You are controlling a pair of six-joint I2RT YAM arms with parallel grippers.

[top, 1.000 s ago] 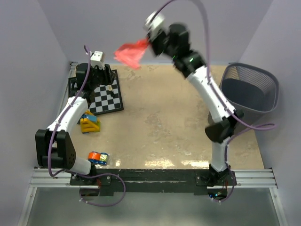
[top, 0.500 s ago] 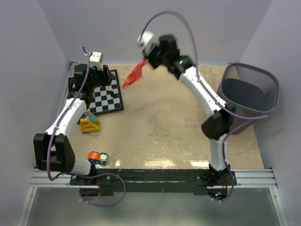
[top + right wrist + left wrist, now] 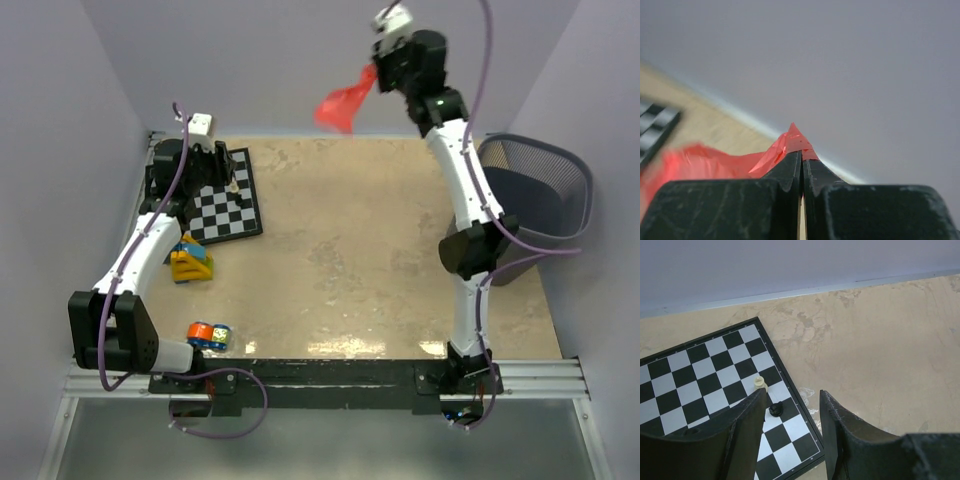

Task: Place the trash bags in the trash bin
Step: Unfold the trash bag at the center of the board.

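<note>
My right gripper [image 3: 378, 78] is raised high at the back of the table, shut on a corner of the red-orange trash bag [image 3: 342, 104]. The bag hangs limp to the left of the fingers. In the right wrist view the jaws [image 3: 802, 159] pinch the film, and the blurred bag [image 3: 715, 162] trails left. The dark wire-mesh trash bin [image 3: 535, 200] stands at the right edge of the table, to the right of and nearer than the held bag. My left gripper [image 3: 792, 402] is open and empty over the corner of the chessboard [image 3: 715, 375].
The chessboard [image 3: 225, 205] lies at the back left with a cream piece [image 3: 759, 383] and a black piece [image 3: 775, 409] on it. A yellow toy [image 3: 190, 260] and a blue-orange toy [image 3: 208, 335] lie near the left arm.
The right arm swung the bag from over the back left-centre of the table up and to the right, toward the bin. The left arm has barely moved.
</note>
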